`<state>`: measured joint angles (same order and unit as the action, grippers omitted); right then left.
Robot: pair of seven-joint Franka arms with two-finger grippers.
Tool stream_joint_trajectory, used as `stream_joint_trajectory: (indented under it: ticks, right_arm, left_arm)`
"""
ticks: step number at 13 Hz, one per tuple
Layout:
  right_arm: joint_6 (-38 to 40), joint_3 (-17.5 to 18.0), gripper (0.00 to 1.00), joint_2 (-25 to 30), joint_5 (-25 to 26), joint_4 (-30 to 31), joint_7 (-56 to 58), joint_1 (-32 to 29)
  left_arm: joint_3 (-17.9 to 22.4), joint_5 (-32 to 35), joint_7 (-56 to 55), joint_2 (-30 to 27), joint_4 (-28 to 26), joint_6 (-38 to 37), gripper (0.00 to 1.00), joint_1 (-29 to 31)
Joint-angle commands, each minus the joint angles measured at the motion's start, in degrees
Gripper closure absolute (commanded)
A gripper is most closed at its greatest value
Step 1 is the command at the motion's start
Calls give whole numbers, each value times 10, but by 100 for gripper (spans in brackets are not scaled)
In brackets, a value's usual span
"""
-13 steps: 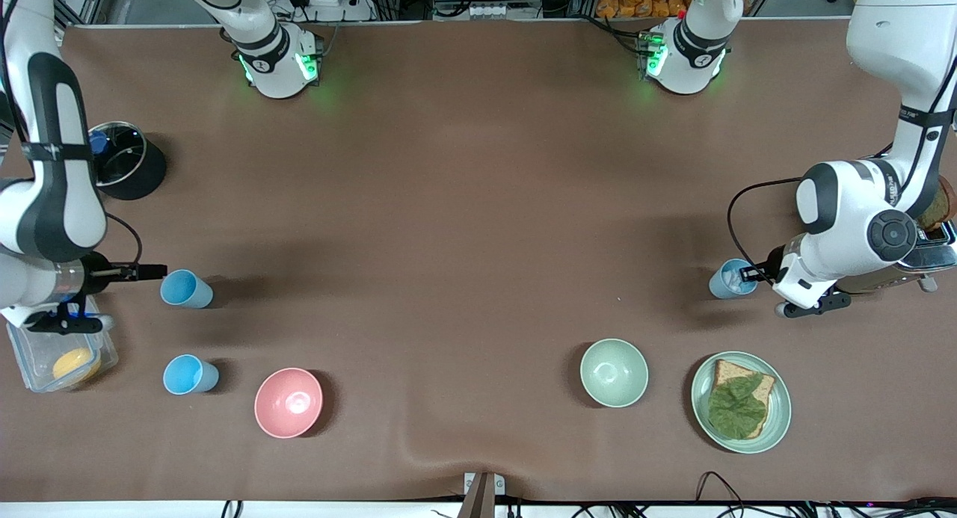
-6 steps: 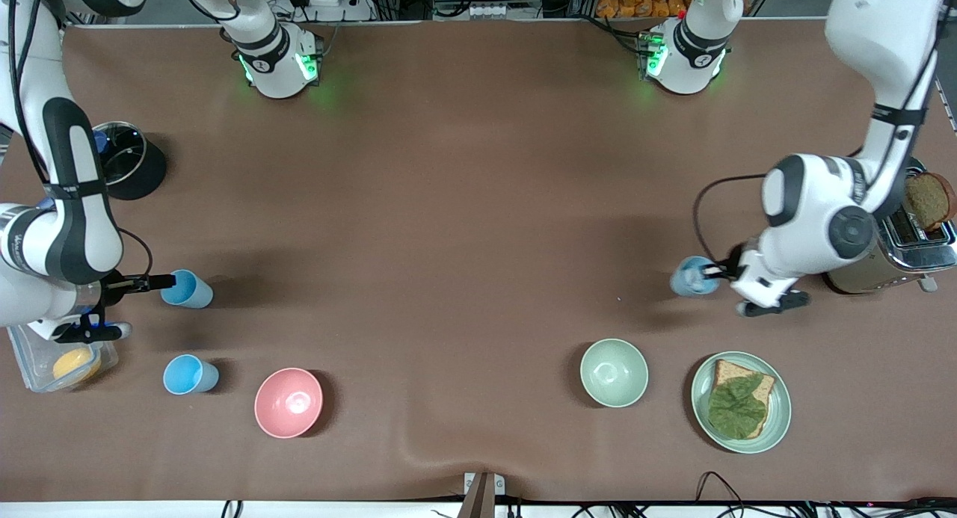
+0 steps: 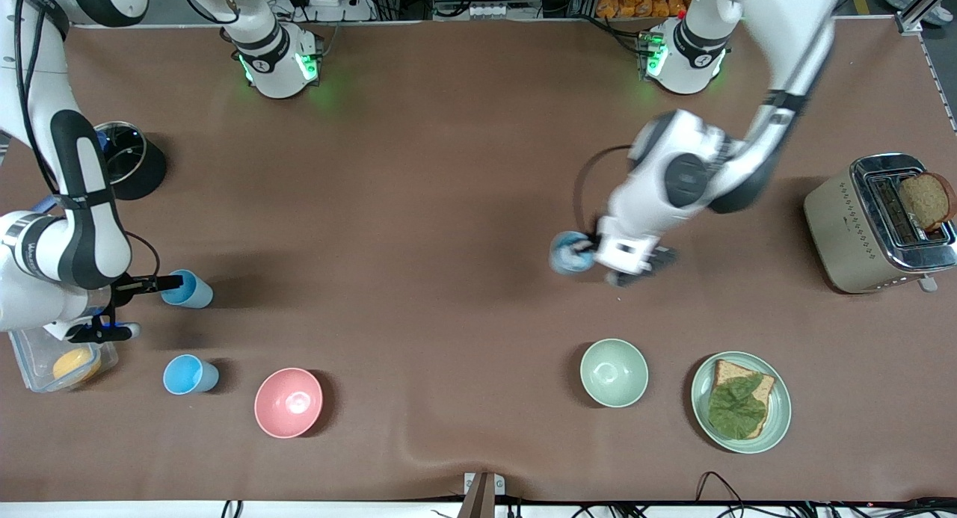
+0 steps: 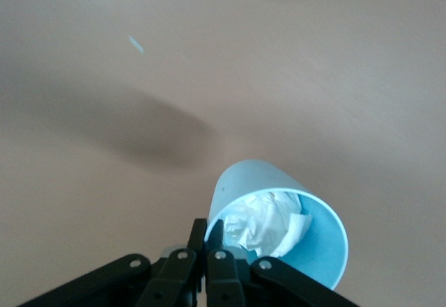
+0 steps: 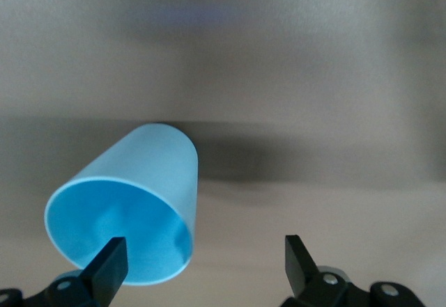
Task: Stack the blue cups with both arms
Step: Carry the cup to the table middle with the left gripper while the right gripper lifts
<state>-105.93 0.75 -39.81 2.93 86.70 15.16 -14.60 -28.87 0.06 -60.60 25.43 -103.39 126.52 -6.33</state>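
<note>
My left gripper (image 3: 591, 253) is shut on the rim of the grey-blue cup (image 3: 567, 253) and holds it over the table, between the middle and the toaster. In the left wrist view the fingers (image 4: 208, 227) pinch the cup (image 4: 293, 213), which has crumpled white paper inside. My right gripper (image 3: 168, 282) is open at the mouth of a sky-blue cup (image 3: 188, 289) at the right arm's end. In the right wrist view (image 5: 203, 250) one finger sits in front of the opening of that cup (image 5: 132, 195). A second sky-blue cup (image 3: 191, 374) stands nearer to the camera.
A pink bowl (image 3: 288, 402) stands beside the second sky-blue cup. A pale green bowl (image 3: 614, 372) and a plate with bread and lettuce (image 3: 774, 421) are near the front. A toaster (image 3: 845, 226), a black pot (image 3: 146, 174) and a clear container (image 3: 30, 353) line the table's ends.
My left arm has carried the grey-blue cup from beside the toaster toward the table's middle. My right gripper has crept closer to the sky-blue cup's mouth.
</note>
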Motion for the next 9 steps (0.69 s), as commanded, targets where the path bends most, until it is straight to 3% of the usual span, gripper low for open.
stream_joint_trajectory:
  ticks: [1,3,5,6,9]
  right_arm:
    - [-21,8,8,-19,-17,-3,7,-9]
    - [-24,8,22,-25,-25,-3,7,-4]
    - [-23,9,93,-26,-26,1,7,-4]
    - [-22,10,100,-26,-26,2,7,-6]
    - [-20,11,100,-26,-26,2,8,-8]
  left_arm:
    - [7,41,-105,68,82,-7,100,-54]
    - [7,103,-179,93,100,-7,100,-86]
    - [7,123,-218,111,107,-5,100,-106]
    - [7,125,-231,119,119,0,100,-120]
    - [7,128,-268,137,123,33,100,-144]
